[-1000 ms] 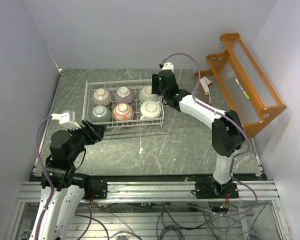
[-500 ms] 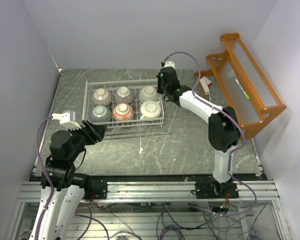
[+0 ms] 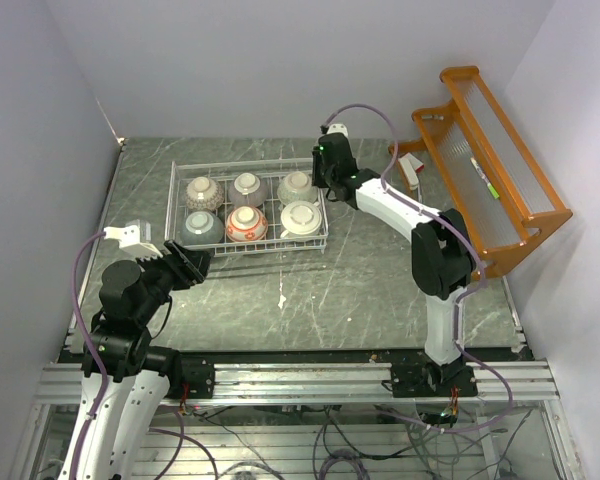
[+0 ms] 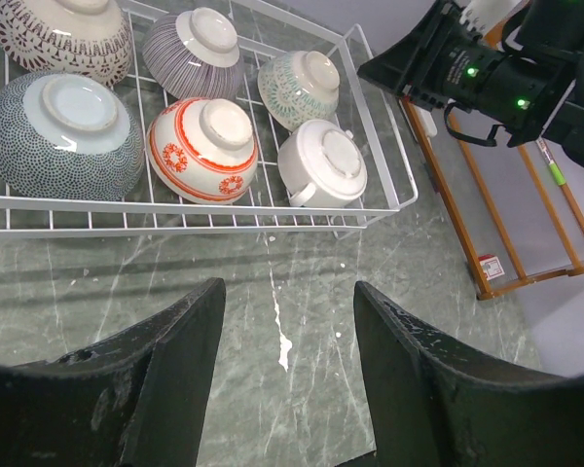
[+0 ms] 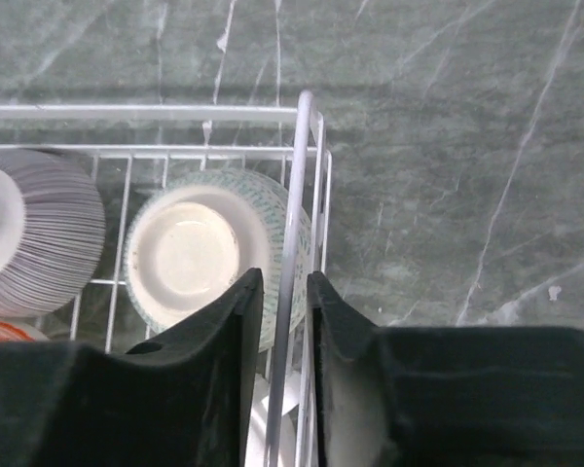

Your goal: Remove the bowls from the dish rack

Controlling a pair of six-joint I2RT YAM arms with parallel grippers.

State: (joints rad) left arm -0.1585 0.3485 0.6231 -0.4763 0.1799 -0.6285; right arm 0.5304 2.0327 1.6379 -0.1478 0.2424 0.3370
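The white wire dish rack [image 3: 173,200] stands at the back of the table with several upturned bowls in two rows. The left wrist view shows a red-and-white bowl [image 4: 204,146], a cream bowl with a small handle [image 4: 323,163] and a blue-dotted bowl [image 4: 58,122] in the near row. My right gripper [image 3: 324,182] is at the rack's right side. Its fingers are shut on the rim wire [image 5: 294,195], beside a green-patterned bowl [image 5: 190,253]. My left gripper [image 4: 290,292] hangs open over bare table, in front of the rack.
An orange wooden shelf rack [image 3: 490,150] leans at the far right with a small white and red item [image 3: 412,170] beside it. A white chip [image 3: 281,297] marks the grey marbled table. Walls close in on the left, back and right.
My right gripper has shifted slightly right and back, from over the back-right bowl to the rack's right rim, and its fingers have shut on the wire. The left arm has not moved.
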